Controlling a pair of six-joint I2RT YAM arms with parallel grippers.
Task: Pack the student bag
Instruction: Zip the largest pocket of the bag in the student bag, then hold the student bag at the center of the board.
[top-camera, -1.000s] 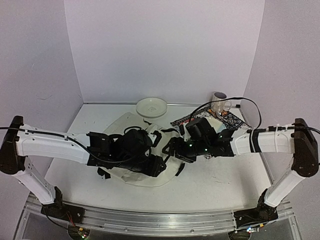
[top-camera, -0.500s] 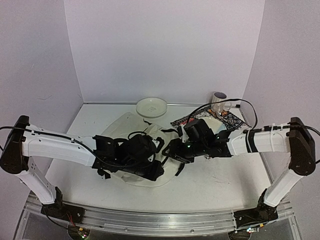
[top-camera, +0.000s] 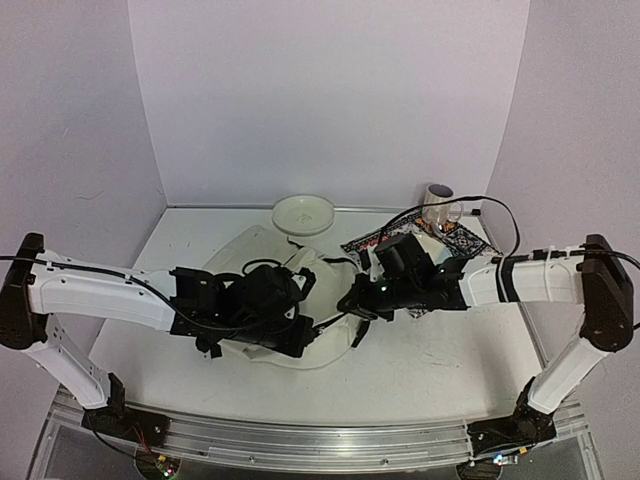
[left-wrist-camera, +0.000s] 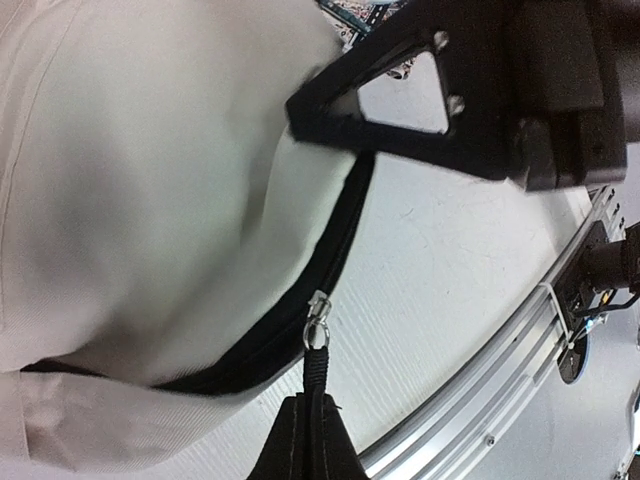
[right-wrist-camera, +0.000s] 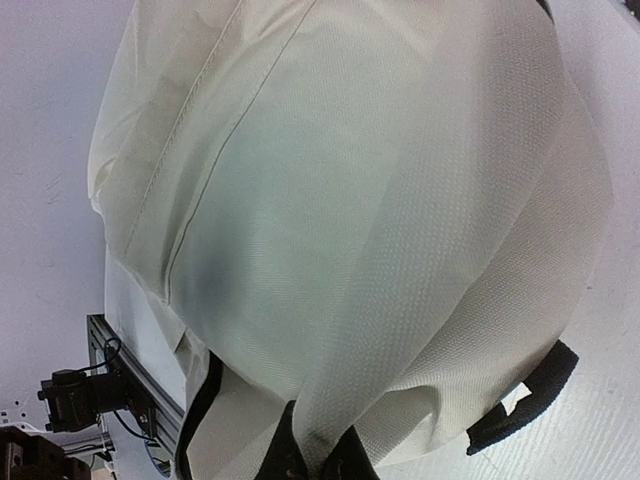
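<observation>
You are pinching the black zipper pull (left-wrist-camera: 316, 372) of the student bag (top-camera: 262, 243) with your left end effector (left-wrist-camera: 306, 425). Its fingers are pressing together on the tab, just below the silver slider (left-wrist-camera: 316, 325). From that slider the black zipper line (left-wrist-camera: 335, 250) is curving up along the edge of the cream fabric.

Your right end effector (right-wrist-camera: 315, 450) is clamping a fold of the bag's cloth, and its jaws are pressing shut on the fabric with no gap showing between them. In the left wrist view, that end effector is meeting the bag just above the zipper line, near your left grip.

The bag is lying on the middle of the white desk (top-camera: 430, 350), between the two arms and largely covered by them from above. Its bulging cream body is filling most of the right wrist view, where a black strap end (right-wrist-camera: 525, 395) is resting at its lower edge.

A pale bowl (top-camera: 303, 214) is sitting just beyond the bag's far edge. A patterned placemat (top-camera: 462, 243) is lying behind the right arm at the far right, and a cup (top-camera: 437, 203) is standing at its back edge.
</observation>
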